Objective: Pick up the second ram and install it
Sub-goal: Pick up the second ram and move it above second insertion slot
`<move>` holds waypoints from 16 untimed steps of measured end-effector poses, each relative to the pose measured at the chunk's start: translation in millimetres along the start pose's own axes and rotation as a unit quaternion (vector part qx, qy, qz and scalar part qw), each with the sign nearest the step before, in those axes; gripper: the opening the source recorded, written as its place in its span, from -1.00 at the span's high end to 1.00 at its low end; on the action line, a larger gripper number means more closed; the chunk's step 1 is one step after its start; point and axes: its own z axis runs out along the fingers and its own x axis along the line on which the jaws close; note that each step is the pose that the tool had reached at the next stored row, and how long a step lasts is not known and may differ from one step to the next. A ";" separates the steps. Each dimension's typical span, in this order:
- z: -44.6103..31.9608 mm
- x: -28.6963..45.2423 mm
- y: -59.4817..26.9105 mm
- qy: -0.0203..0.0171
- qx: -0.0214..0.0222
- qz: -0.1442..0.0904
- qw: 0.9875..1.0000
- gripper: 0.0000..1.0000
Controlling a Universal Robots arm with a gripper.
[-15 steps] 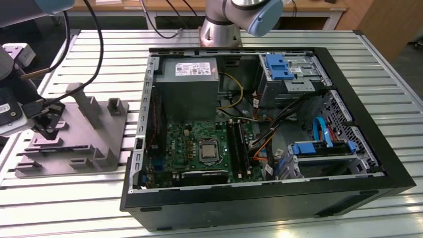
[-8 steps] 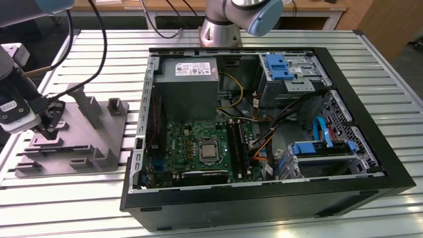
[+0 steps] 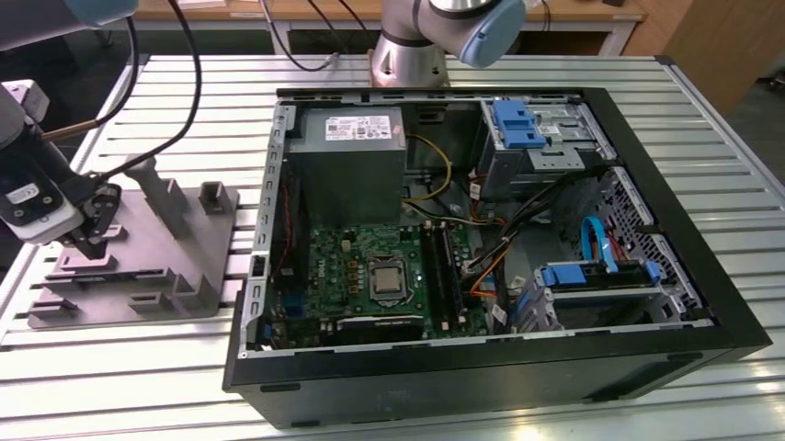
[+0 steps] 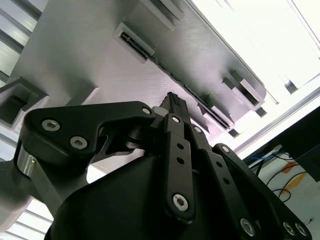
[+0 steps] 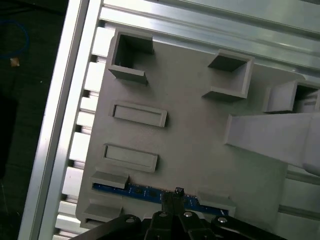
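One gripper, fingers pinched close on the middle of the second ram standing edgewise in the grey fixture tray (beside the computer case); grip best centred, pull straight up.

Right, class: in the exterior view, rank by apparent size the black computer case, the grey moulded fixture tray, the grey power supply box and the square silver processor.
Largest first:
black computer case
grey moulded fixture tray
grey power supply box
square silver processor
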 end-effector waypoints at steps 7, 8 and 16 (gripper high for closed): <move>0.0 0.0 0.0 0.000 0.000 -0.017 1.000 0.80; 0.0 0.0 0.0 0.000 0.000 -0.019 1.000 0.80; 0.0 0.0 0.0 0.000 0.000 -0.038 0.999 0.80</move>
